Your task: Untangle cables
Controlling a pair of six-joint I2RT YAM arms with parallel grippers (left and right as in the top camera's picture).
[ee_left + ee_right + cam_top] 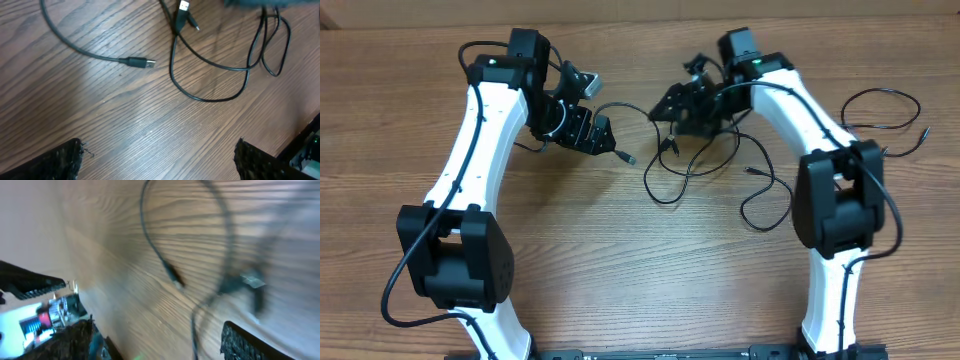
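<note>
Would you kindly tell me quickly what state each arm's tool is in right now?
Left tool: open, holding nothing.
Right tool: open; a cable runs between its fingers, not clamped.

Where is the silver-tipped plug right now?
Overhead, the silver-tipped plug lies on the table, just right of the left gripper, with the tangled cables further right.
</note>
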